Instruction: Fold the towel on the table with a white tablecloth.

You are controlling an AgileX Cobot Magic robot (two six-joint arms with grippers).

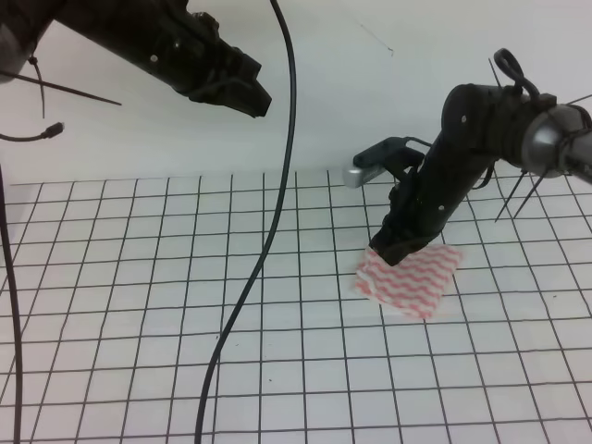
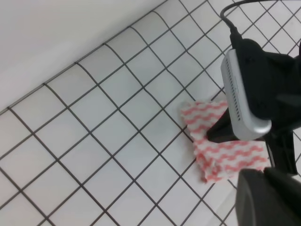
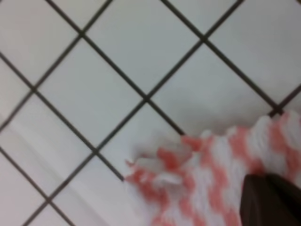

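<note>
In the exterior high view the towel (image 1: 412, 280) lies on the right half of the bench (image 1: 166, 305), a small pink-and-white wavy-striped patch on the black grid of the white cloth. The right hand (image 1: 388, 248) presses down at the towel's far left corner, touching it; whether it is clenched on the cloth or released I cannot tell. The left hand (image 1: 248, 94) hangs high at upper left, well apart from the towel — its state is not readable either. A black cable (image 1: 268, 231) hangs down across the middle.

In the left wrist view the towel (image 2: 225, 155) looks doubled over, edges uneven, with the right arm's silver camera (image 2: 242, 96) above it.

In the right wrist view the towel (image 3: 207, 179) shows a rumpled corner on the grid — a dark fingertip (image 3: 270, 200) rests on it at lower right.
</note>
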